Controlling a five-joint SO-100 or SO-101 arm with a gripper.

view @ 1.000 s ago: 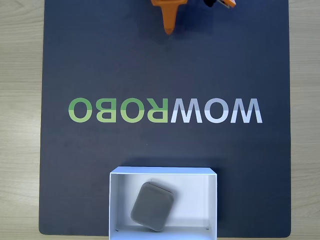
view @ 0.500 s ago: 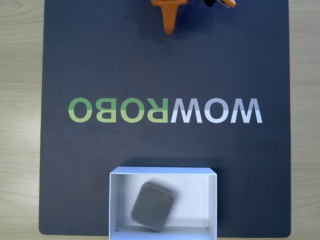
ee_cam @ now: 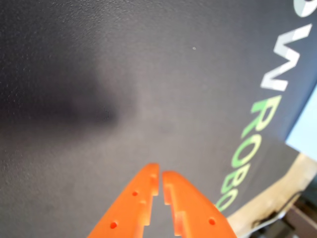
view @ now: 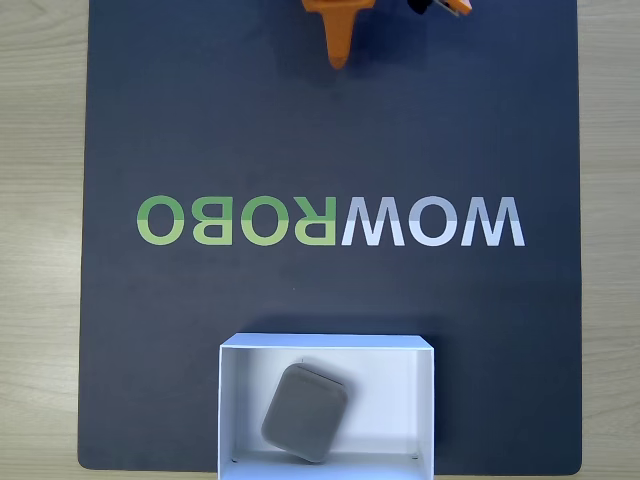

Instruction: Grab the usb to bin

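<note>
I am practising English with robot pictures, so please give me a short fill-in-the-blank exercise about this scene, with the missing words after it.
1. The usb lies inside the white ____.
2. The bin stands on a dark ____ with printed letters.
3. The orange hand has its fingers nearly ____ and holds nothing.
4. In the fixed view, the hand is at the ____ edge, far from the bin.

Missing words: bin; mat; shut; top

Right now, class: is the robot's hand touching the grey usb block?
Apart. The fixed view shows the hand at the mat's top edge, while the usb lies inside the white bin at the bottom, the printed logo between them.
</note>
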